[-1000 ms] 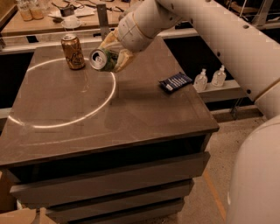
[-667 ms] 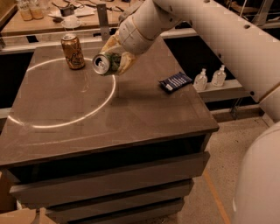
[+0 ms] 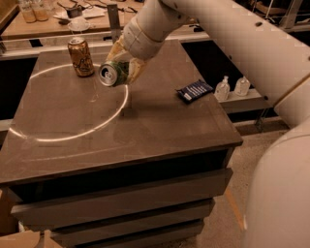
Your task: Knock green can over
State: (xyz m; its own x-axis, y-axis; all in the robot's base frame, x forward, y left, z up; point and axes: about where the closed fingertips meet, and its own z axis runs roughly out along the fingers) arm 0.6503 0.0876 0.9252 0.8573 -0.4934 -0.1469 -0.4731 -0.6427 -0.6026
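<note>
The robot's two-finger gripper (image 3: 127,66), at the end of a thick white arm that reaches in from the upper right, is clenched around the green aluminium drink can (image 3: 111,73). One yellowish finger (image 3: 115,49) lies over the can's upper side and the other sits behind its body.

The green can lies on its side in that grasp, just right of and slightly nearer the camera than the upright bronze-brown drink can (image 3: 81,57). The two cans do not touch. The green can's silver top end faces the camera; I cannot tell whether it is opened or whether anything is inside.

The bronze-brown can stands on the dark brown tabletop (image 3: 145,131), at the far edge of a pale ring (image 3: 63,138) on that surface. Its top is too small to show whether it is sealed.

Well to the right of the bronze-brown can, near the table's right edge, lies a flat dark blue packet (image 3: 193,90). Further right, off the table, two small clear bottles (image 3: 223,88) stand on a lower ledge, their contents unreadable. Behind the bronze-brown can, on a wooden counter, stand two jars (image 3: 29,12) holding something tan.
</note>
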